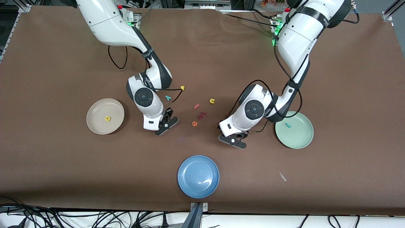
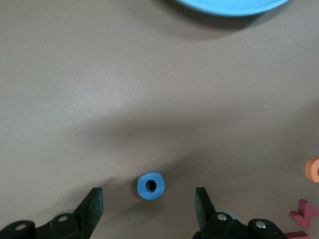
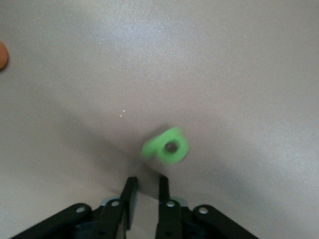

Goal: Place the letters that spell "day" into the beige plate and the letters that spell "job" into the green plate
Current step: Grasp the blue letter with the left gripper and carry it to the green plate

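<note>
**Mia:** What's in the beige plate (image 1: 94, 127)?

**Ben:** Just the yellow a (image 1: 108, 118). The right hand (image 3: 147, 181) is low over the worktop (image 1: 63, 177) beside that plate. Its fingers are almost together with nothing between them. The green d (image 3: 165, 146) lies just off the tips. I think this step is picking up the d, and the pinch looks like a miss.

**Mia:** So what should it do?

**Ben:** Open up, get around the d, and squeeze again. The teal y (image 1: 168, 98) waits close by.

**Mia:** And the left hand (image 2: 148, 195)?

**Ben:** Its fingers are wide apart, low, with the blue o (image 2: 150, 185) between them on the worktop. It needs to close on it gently, then carry it to the green plate (image 1: 300, 141), where the teal j (image 1: 287, 125) already lies.
</note>
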Controlling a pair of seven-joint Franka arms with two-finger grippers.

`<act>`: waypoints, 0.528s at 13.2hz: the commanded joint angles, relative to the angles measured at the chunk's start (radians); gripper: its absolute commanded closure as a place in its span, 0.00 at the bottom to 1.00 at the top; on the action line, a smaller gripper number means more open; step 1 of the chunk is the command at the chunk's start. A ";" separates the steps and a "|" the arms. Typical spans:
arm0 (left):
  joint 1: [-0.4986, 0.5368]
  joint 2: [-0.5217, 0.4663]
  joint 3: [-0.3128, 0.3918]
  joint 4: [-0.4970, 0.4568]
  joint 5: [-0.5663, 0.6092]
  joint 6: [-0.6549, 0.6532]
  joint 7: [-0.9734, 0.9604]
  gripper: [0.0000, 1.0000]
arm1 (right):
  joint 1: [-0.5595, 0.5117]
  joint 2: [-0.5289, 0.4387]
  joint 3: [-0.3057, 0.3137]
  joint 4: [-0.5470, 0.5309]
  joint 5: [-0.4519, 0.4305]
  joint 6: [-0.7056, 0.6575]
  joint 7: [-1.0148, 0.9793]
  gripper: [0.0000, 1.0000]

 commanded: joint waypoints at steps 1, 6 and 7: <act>-0.011 -0.004 0.013 -0.012 0.002 0.016 -0.009 0.24 | 0.000 0.014 0.007 0.006 -0.006 0.004 0.031 0.88; -0.022 0.028 0.013 -0.011 0.004 0.036 -0.009 0.46 | 0.000 0.012 0.007 0.009 -0.003 0.002 0.048 0.91; -0.022 0.031 0.013 -0.011 0.004 0.036 -0.009 0.50 | -0.003 0.009 0.007 0.014 0.002 -0.002 0.045 0.91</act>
